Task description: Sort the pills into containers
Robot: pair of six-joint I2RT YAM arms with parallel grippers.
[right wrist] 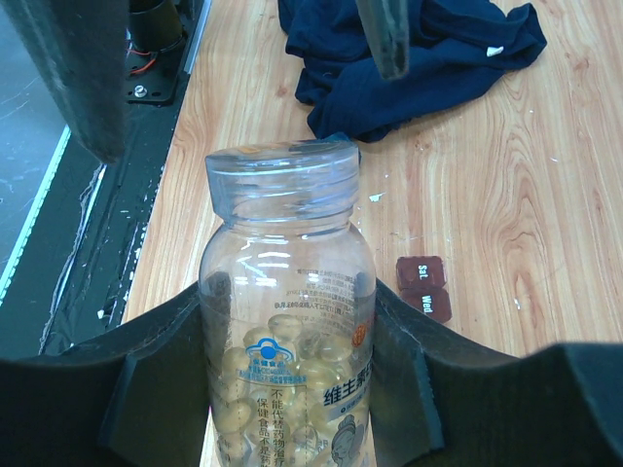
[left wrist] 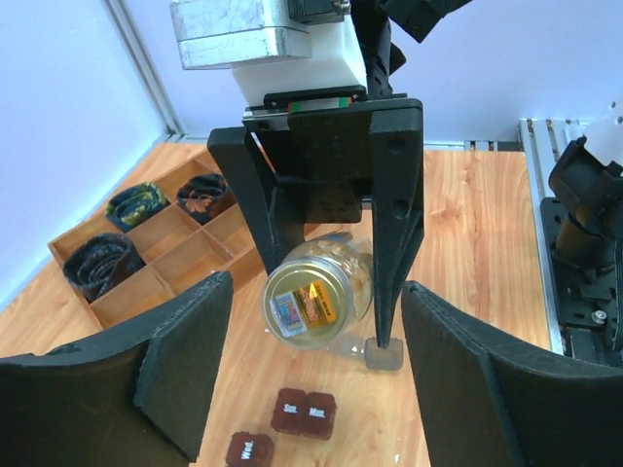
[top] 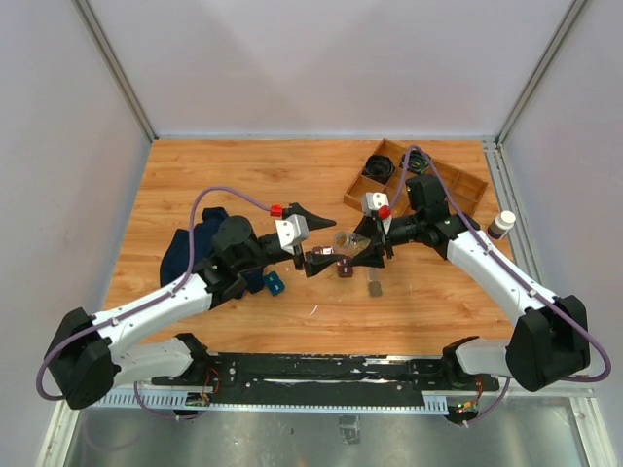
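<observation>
I see my right gripper (right wrist: pixel 287 336) half-closed on the pill bottle (right wrist: pixel 282 185) above the table's (top: pixel 195 175) middle, while my left gripper (left wrist: pixel 313 302) faces its cap, spread wide, gripping nothing.

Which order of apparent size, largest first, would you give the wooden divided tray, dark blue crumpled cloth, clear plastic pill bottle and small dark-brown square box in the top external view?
1. Wooden divided tray
2. Dark blue cloth, partly hidden
3. Clear pill bottle
4. Dark-brown box
</observation>
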